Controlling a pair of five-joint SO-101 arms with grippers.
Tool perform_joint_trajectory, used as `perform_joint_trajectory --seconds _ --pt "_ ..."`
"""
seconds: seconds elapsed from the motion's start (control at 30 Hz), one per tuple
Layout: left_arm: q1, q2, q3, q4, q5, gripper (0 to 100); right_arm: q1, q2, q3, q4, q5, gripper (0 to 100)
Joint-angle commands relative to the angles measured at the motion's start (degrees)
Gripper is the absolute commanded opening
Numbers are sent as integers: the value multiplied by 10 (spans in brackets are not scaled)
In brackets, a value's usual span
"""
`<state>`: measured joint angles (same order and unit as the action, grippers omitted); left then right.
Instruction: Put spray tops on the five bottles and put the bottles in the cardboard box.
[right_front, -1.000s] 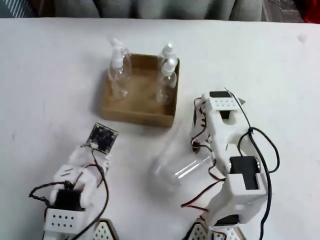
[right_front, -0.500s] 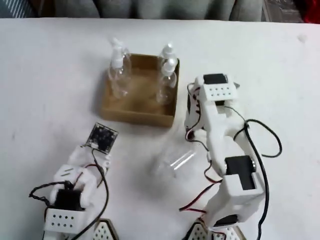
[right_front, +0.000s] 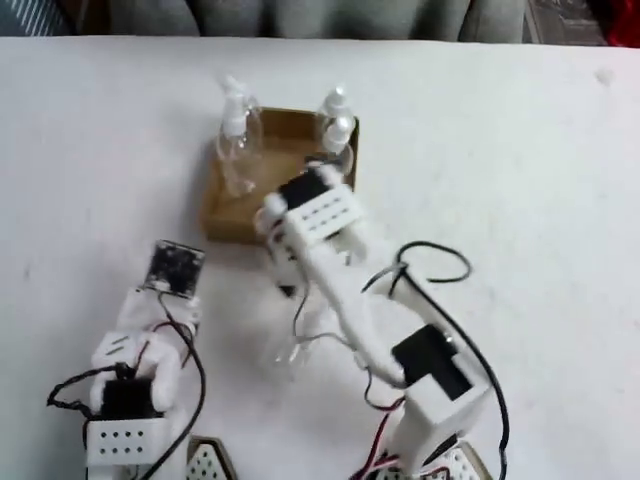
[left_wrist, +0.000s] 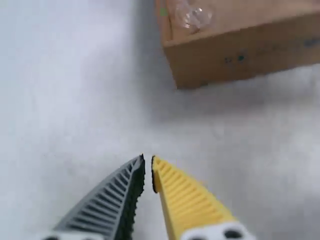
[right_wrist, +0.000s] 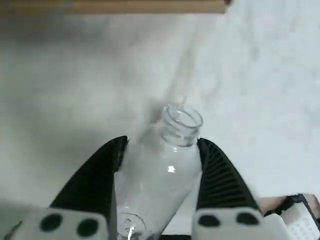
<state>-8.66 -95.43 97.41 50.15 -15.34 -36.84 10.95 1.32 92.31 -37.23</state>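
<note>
The right tool (right_wrist: 162, 145) is seen clamped on a clear bottle (right_wrist: 165, 172). Its two black fingers (right_wrist: 100, 175) are spread just wide enough to take the body, one pressed to each side. The bottle's neck is open, with no spray top on it, and is pointed away from the tool toward the near wall of the cardboard box (right_wrist: 125, 6). A strip of white surface (right_wrist: 75, 75) is seen between neck and wall. In the high view the right arm (right_front: 330, 280) is stretched across to the near edge of the box (right_front: 228, 222). Inside the box four spray-topped bottles (right_front: 240, 135) are stood upright, two at the left and two at the right. The left tool (left_wrist: 147, 172) is held above the surface. Its grey and yellow fingers (left_wrist: 185, 200) are brought together at the tips with nothing between them, and a corner of the box is seen just ahead.
</note>
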Motion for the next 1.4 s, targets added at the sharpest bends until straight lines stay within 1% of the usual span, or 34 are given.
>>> perform_joint_trajectory --seconds 0.0,0.2,0.37,0.43,0.53,0.63,0.7,0.87,0.93,1.1,1.27,1.37 --pt "-35 -12 -2 -40 80 21 -65 -35 -18 -66 6 16" --pt "-35 -12 -1 -40 87 21 -106 16 19 -176 8 22" --pt "-32 -12 -1 -40 87 21 -116 61 4 -200 10 22" --pt "-32 -12 -1 -40 87 21 -115 59 -11 -199 38 22" --pt "-32 -12 -1 -40 87 21 -115 56 -38 -172 97 22" --pt "-32 -12 -1 -40 87 21 -115 51 -58 -146 108 35" --pt "-31 -12 -1 -40 87 21 -116 51 -63 -136 111 83" --pt "-31 -12 -1 -40 87 21 -123 53 -63 -136 111 240" --pt "-31 -12 -1 -40 87 21 -124 50 -68 -135 110 278" --pt "-31 -12 -1 -40 87 21 -121 50 -116 -85 109 288" --pt "-31 -12 -1 -40 87 21 -120 50 -199 58 112 287" --pt "-31 -12 -1 -39 87 21 -113 42 -193 66 112 286"
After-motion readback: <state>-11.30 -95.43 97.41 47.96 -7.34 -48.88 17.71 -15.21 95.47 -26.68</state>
